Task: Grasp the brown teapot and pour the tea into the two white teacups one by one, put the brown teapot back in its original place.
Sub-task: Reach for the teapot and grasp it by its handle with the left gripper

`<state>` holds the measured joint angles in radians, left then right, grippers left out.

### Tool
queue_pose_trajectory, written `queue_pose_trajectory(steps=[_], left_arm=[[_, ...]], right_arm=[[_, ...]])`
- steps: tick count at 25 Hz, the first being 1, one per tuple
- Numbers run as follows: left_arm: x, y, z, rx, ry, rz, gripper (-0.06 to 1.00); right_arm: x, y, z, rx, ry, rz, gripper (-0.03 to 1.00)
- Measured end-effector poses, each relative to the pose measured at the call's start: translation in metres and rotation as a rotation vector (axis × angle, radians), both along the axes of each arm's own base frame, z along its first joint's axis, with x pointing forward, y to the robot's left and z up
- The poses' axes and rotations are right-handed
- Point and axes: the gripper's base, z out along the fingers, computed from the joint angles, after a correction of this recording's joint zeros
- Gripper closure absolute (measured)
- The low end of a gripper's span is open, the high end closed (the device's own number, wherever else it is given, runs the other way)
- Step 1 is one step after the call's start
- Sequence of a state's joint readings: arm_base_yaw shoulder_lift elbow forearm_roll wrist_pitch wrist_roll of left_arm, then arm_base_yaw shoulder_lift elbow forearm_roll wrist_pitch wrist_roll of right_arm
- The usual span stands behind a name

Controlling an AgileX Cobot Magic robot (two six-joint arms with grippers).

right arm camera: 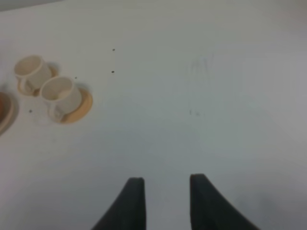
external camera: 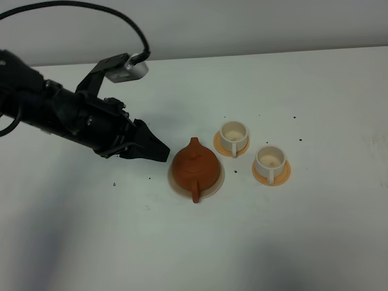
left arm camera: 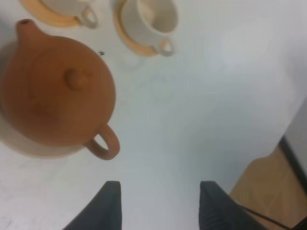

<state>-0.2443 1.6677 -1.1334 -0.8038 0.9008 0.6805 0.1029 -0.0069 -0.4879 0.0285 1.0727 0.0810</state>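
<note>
Open left pincer sits just beside the brown teapot, toward the tabletop's left edge; only the right wrist view shows the right pincer, open too

light: bright, diffuse | shadows: soft, under left gripper | focus: wrist views blurry, exterior high view sharper

1. I count one brown teapot.
2. Two white teacups — this one at the teapot's 2 o'clock, another teacup at 3 o'clock.
3. Two orange saucers — one per teacup.
4. One beige coaster.
</note>
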Motion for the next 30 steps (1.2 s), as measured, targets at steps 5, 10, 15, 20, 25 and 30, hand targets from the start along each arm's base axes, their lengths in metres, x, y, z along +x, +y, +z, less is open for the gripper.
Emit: queue_pose_trajectory(steps=[5,10,15,20,25,30], left_arm=[[-0.012,-0.046,0.021,0.173,0.020,0.008,0.56],[-0.028,-0.069,0.019,0.314,0.071,0.160,0.56],[-0.030,-0.075,0.000,0.464,0.126,0.292,0.58],[-0.021,-0.082,-0.025,0.490,0.169,0.346,0.62],[-0.009,-0.089,-0.053,0.492,0.176,0.378,0.63],[-0.002,-0.094,-0.072,0.492,0.183,0.402,0.63]], right_arm=[[0.000,0.000,0.000,0.000,0.000,0.000,0.73],[0.000,0.000,0.000,0.000,0.000,0.000,0.73],[0.000,0.000,0.000,0.000,0.000,0.000,0.73],[0.000,0.000,0.000,0.001,0.000,-0.001,0.73],[0.000,0.000,0.000,0.001,0.000,-0.001,0.73],[0.000,0.000,0.000,0.002,0.000,-0.001,0.73]])
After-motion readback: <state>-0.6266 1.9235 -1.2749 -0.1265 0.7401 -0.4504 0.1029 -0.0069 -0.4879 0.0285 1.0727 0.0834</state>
